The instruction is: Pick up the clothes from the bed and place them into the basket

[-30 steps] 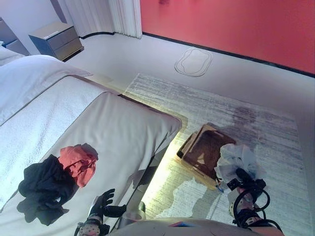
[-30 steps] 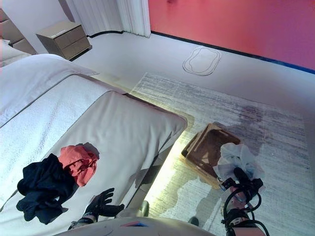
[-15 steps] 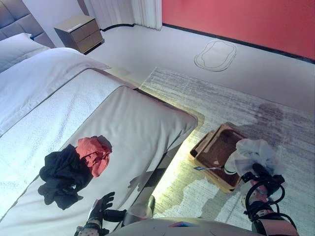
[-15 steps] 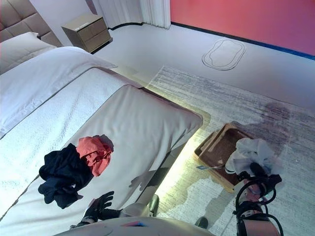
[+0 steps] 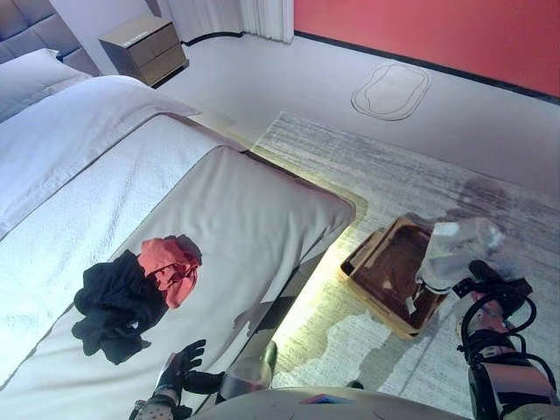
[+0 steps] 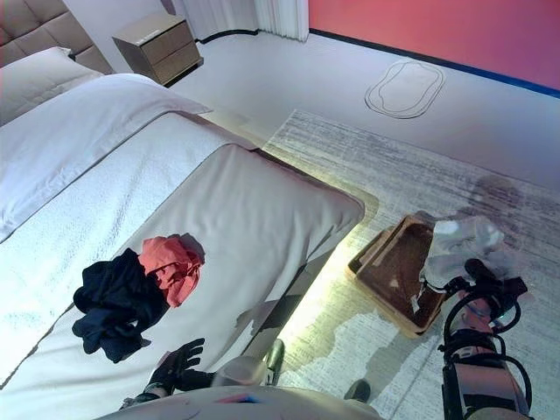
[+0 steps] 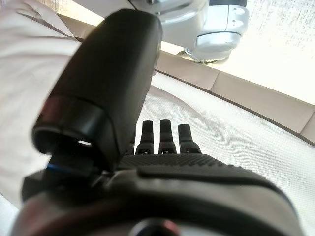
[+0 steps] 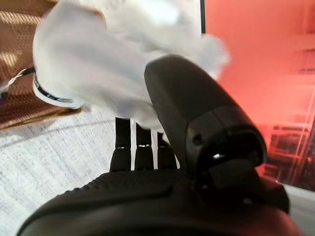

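A black garment (image 5: 114, 302) and a red garment (image 5: 171, 262) lie together on the bed (image 5: 245, 210), near its front left. My left hand (image 5: 179, 367) hovers open above the cover just in front of them; its straight fingers (image 7: 162, 142) show in the left wrist view. My right hand (image 5: 490, 284) is opening on a white garment (image 5: 455, 249), held over the right edge of the brown wicker basket (image 5: 394, 267) on the rug. In the right wrist view the white garment (image 8: 98, 64) bunches over my fingers (image 8: 135, 142), with the basket behind it.
The basket stands on a grey rug (image 5: 394, 157) beside the bed's foot corner. A nightstand (image 5: 144, 44) stands at the far left by the pillows (image 5: 35, 74). An oval mat (image 5: 391, 89) lies near the red wall.
The camera has shifted. My right hand has lifted the white garment from the basket's near right corner to higher over its right edge. The left hand has moved a little, and the clothes on the bed stay put.
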### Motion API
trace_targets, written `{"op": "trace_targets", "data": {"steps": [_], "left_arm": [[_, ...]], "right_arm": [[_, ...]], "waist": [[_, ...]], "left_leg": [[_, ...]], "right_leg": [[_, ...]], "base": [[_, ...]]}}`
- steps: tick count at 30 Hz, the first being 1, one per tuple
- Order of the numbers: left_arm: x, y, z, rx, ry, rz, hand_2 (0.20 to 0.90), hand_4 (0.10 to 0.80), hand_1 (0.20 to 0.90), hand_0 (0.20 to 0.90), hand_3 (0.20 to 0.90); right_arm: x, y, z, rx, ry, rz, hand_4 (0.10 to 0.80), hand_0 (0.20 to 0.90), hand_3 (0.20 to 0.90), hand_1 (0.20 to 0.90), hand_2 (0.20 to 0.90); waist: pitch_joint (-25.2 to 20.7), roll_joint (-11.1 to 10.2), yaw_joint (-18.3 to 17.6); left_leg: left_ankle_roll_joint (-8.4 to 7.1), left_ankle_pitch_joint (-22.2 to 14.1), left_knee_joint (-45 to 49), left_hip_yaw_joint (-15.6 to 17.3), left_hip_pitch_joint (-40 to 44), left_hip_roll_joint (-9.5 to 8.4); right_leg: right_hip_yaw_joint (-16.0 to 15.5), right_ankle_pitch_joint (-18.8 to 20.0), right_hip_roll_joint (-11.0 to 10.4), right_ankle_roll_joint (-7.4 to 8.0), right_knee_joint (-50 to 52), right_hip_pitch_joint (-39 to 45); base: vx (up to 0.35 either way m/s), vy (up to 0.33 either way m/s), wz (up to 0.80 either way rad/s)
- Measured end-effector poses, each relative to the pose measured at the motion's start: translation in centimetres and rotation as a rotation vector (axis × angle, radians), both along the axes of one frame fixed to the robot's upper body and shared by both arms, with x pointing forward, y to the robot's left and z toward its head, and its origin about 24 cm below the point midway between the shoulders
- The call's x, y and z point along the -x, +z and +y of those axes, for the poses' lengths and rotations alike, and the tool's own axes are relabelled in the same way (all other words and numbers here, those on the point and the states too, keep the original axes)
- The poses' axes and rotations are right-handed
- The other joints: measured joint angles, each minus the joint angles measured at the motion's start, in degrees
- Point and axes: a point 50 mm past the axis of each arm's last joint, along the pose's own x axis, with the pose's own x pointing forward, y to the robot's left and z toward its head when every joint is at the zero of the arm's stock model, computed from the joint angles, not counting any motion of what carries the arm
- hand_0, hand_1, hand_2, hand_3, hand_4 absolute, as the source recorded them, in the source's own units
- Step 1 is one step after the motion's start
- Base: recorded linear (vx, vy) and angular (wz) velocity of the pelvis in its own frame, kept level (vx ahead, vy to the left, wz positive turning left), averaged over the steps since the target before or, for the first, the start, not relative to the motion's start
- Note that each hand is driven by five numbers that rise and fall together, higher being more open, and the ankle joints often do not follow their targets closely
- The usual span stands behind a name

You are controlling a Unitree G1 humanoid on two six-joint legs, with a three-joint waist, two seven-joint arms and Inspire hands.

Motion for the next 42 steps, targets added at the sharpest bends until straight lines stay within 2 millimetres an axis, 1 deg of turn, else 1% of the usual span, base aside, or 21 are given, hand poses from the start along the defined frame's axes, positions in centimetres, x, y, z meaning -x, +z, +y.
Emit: {"op": "trace_targets", "data": {"steps": [2, 5, 8, 11, 14, 16, 18, 20, 23, 24, 27, 30, 34, 35, 36, 37, 38, 39, 40, 41, 42], "left_arm": [[0.1, -0.1, 0.0, 0.011, -0.004, 0.027, 0.9, 0.8, 0.9, 0.9, 0.9], [1.2, -0.6, 0.2, 0.023, 0.0, 0.1, 0.9, 0.8, 0.9, 0.9, 0.9], [1.8, -0.7, 0.2, 0.032, 0.001, 0.133, 0.9, 0.8, 0.9, 0.9, 0.9], [1.8, -0.7, 0.2, 0.037, -0.002, 0.133, 0.9, 0.8, 0.9, 0.9, 0.9], [1.7, -0.7, 0.1, 0.039, -0.004, 0.127, 0.9, 0.8, 0.9, 0.9, 0.9], [1.4, -0.6, 0.1, 0.042, 0.006, 0.115, 0.9, 0.8, 0.9, 0.9, 0.9], [1.2, -0.6, 0.3, 0.04, 0.018, 0.105, 0.9, 0.8, 0.9, 0.9, 0.9], [1.2, -0.5, 0.3, 0.039, 0.025, 0.1, 0.9, 0.8, 0.9, 0.9, 0.9], [1.1, -0.5, 0.4, 0.038, 0.028, 0.098, 0.9, 0.8, 0.9, 0.9, 0.9], [1.0, -0.5, 0.4, 0.038, 0.027, 0.094, 0.9, 0.8, 0.9, 0.9, 0.9], [0.8, -0.5, 0.4, 0.038, 0.027, 0.089, 0.9, 0.8, 0.9, 0.9, 0.9], [0.6, -0.4, 0.7, 0.036, 0.055, 0.08, 0.9, 0.8, 0.9, 0.9, 0.9], [0.4, -0.2, 1.1, 0.047, 0.097, 0.062, 0.9, 0.8, 0.9, 0.9, 0.9], [0.3, -0.2, 1.2, 0.044, 0.099, 0.058, 0.9, 0.8, 0.9, 0.9, 0.9], [0.1, -0.1, 1.2, 0.039, 0.09, 0.059, 0.9, 0.8, 0.9, 0.9, 0.9], [-0.1, -0.1, 1.3, 0.032, 0.075, 0.064, 0.9, 0.8, 0.9, 0.9, 0.9], [-0.3, -0.2, 1.3, 0.019, 0.05, 0.076, 0.9, 0.8, 0.9, 0.9, 0.9], [-0.9, -0.1, 1.4, 0.002, 0.018, 0.088, 0.9, 0.8, 0.9, 0.9, 0.9], [-0.8, -0.2, 1.4, 0.001, 0.019, 0.098, 0.9, 0.8, 0.9, 0.9, 0.9], [-0.7, -0.3, 1.6, -0.004, 0.019, 0.124, 0.9, 0.8, 0.9, 0.9, 0.9], [-0.5, -0.3, 1.6, -0.006, 0.02, 0.147, 0.9, 0.8, 0.9, 0.9, 0.9]], "right_arm": [[-0.5, 0.5, -0.3, -0.004, 0.033, -0.008, 0.8, 0.9, 0.9, 0.9, 0.9], [-1.9, 1.5, -0.4, -0.027, 0.104, -0.043, 0.8, 0.9, 0.9, 0.9, 0.9], [-2.7, 2.1, -0.4, -0.034, 0.162, -0.067, 0.8, 0.9, 0.9, 0.9, 0.9], [-3.4, 2.2, 0.3, -0.047, 0.24, -0.078, 0.8, 0.9, 0.9, 0.9, 0.9], [-3.8, 1.8, 1.2, -0.061, 0.295, -0.074, 0.8, 0.9, 0.9, 0.9, 0.9], [-3.7, 0.8, 2.3, -0.094, 0.328, -0.061, 0.8, 0.9, 0.9, 0.9, 0.9], [-3.1, -0.6, 3.3, -0.127, 0.367, -0.035, 0.8, 0.9, 0.9, 0.9, 0.9], [-1.9, -2.7, 4.9, -0.191, 0.417, -0.008, 0.8, 0.9, 0.9, 0.9, 0.9], [-0.7, -4.7, 6.8, -0.241, 0.482, 0.04, 0.8, 0.9, 0.9, 0.9, 0.9], [-0.2, -5.6, 8.0, -0.267, 0.524, 0.062, 0.8, 0.9, 0.9, 0.9, 0.9], [0.4, -6.7, 9.6, -0.275, 0.62, 0.114, 0.8, 0.9, 0.9, 0.9, 0.9], [0.2, -6.9, 10.7, -0.184, 0.757, 0.198, 0.8, 0.9, 0.9, 0.9, 0.9], [-0.7, -6.2, 11.0, 0.006, 0.889, 0.311, 0.8, 0.9, 0.9, 0.9, 0.9], [-1.1, -5.9, 10.9, 0.052, 0.911, 0.328, 0.8, 0.9, 0.9, 0.9, 0.9], [-1.3, -5.5, 10.5, 0.1, 0.932, 0.347, 0.8, 0.9, 0.9, 0.9, 0.9], [-1.4, -5.2, 10.2, 0.133, 0.949, 0.364, 0.8, 0.9, 0.9, 0.9, 0.9], [-1.5, -4.9, 9.7, 0.173, 0.969, 0.386, 0.8, 0.9, 0.9, 0.9, 0.9], [-1.6, -4.5, 8.8, 0.221, 0.985, 0.419, 0.8, 0.9, 0.9, 0.9, 0.9], [-1.8, -4.2, 8.7, 0.233, 0.991, 0.417, 0.8, 0.9, 0.9, 0.9, 0.9], [-2.0, -3.7, 8.5, 0.257, 1.006, 0.405, 0.8, 0.9, 0.9, 0.9, 0.9], [-1.9, -3.4, 8.3, 0.281, 1.022, 0.406, 0.8, 0.9, 0.9, 0.9, 0.9]], "waist": [[0.2, 0.3, 0.4], [0.3, 0.3, 0.6], [0.3, 0.3, 0.9], [0.3, 0.3, 1.4], [0.4, 0.3, 1.3], [0.4, 0.1, 1.2], [0.4, -0.1, 1.3], [0.5, -0.6, 1.3], [0.4, -1.3, 1.3], [0.4, -1.7, 1.3], [0.2, -2.4, 1.3], [-0.3, -3.2, 2.1], [-0.4, -3.4, 4.4], [-0.4, -3.4, 4.8], [-0.5, -3.3, 5.0], [-0.5, -3.2, 4.9], [-0.6, -3.2, 4.5], [-0.7, -3.7, 3.5], [-0.6, -3.8, 3.3], [-0.5, -4.2, 1.8], [-0.6, -3.9, -0.3]], "left_leg": [[0.0, 0.0, 0.0, -0.3, -0.1, 0.02], [0.0, 0.0, 0.1, -0.4, -0.4, -0.01], [0.0, 0.0, 0.0, -0.4, -0.4, -0.16], [0.0, 0.0, 0.0, -0.4, -0.4, -0.3], [0.0, 0.0, 0.0, -0.4, -0.4, -0.48], [0.0, 0.0, 0.0, -0.4, -0.4, -0.61], [0.0, 0.0, 0.0, -0.4, -0.4, -0.72], [0.0, 0.0, 0.0, -0.4, -0.4, -0.82], [0.0, 0.0, 0.0, -0.4, -0.4, -0.82], [-0.01, 0.0, 0.1, -0.5, -0.4, -0.76], [-0.15, 0.1, 0.3, -1.2, -0.4, -0.79], [-0.72, 0.5, 0.5, -2.9, -0.7, -0.77], [-1.36, 0.7, 2.2, -5.3, -2.7, -1.04], [-2.37, 1.0, 2.0, -5.8, -3.5, -1.08], [-3.58, 0.3, 1.7, -5.9, -4.6, -0.9], [-3.5, -0.1, 1.8, -4.4, -5.2, -0.44], [-2.59, -1.1, 2.1, 1.5, -6.1, 1.14], [-1.04, -1.7, 2.5, 8.1, -6.4, 2.12], [-0.16, -2.2, 3.1, 10.6, -6.6, 2.59], [1.28, -3.1, 5.6, 17.9, -7.1, 3.0], [2.28, -3.7, 8.0, 23.8, -7.2, 3.35]], "right_leg": [[-0.2, 0.0, -0.1, 0.0, 0.0, 0.0], [-0.3, 0.0, -0.2, 0.0, 0.0, -0.2], [-0.3, 0.0, -0.3, 0.0, 0.0, -0.2], [-0.4, 0.0, -0.4, 0.0, 0.0, -0.2], [-0.4, 0.0, -0.3, 0.0, 0.0, -0.2], [-0.4, 0.0, -0.4, 0.0, 0.1, -0.2], [-0.5, 0.0, -0.5, 0.0, 0.2, -0.2], [-0.5, 0.0, -0.5, 0.0, 0.3, -0.1], [-0.5, 0.0, -0.5, 0.0, 0.3, -0.1], [-0.5, 0.0, -0.5, 0.0, 0.3, 0.0], [-1.3, 0.0, -0.3, 0.0, 0.3, 0.7], [-2.8, -0.3, -0.2, 0.32, 0.2, 1.3], [-5.4, -0.8, 0.0, 0.65, 0.3, 2.0], [-6.7, -0.9, 0.2, 0.68, 0.3, 2.0], [-7.6, -1.3, 0.3, 1.23, 0.3, 2.3], [-8.9, -1.1, 0.0, 1.02, 0.3, 2.5], [-11.7, -0.9, -0.2, 1.22, 0.3, 3.2], [-15.7, -1.5, -1.2, 0.75, 0.6, 4.2], [-17.0, -1.6, -1.6, 0.76, 0.6, 4.8], [-19.7, -1.4, -2.6, 1.04, 1.2, 6.2], [-22.3, -3.2, -3.3, 1.93, 3.1, 8.1]], "base": [[0.028, 0.012, 0.06], [0.005, 0.007, 0.01], [0.004, 0.01, 0.0], [-0.015, 0.018, 0.0], [-0.024, 0.004, 0.0], [-0.02, -0.004, 0.01], [-0.044, -0.011, 0.02], [-0.076, -0.017, -0.01], [-0.081, -0.025, 0.0], [-0.057, -0.023, 0.0], [-0.056, -0.026, 0.13], [-0.064, -0.029, 0.28], [-0.064, -0.014, 0.34], [0.013, 0.061, 0.64], [0.018, 0.119, 0.71], [-0.081, 0.228, 0.9], [-0.116, 0.288, 1.33], [-0.107, 0.275, 1.24], [-0.068, 0.236, 1.22], [0.011, 0.244, 1.16], [0.054, 0.302, 1.27]]}}
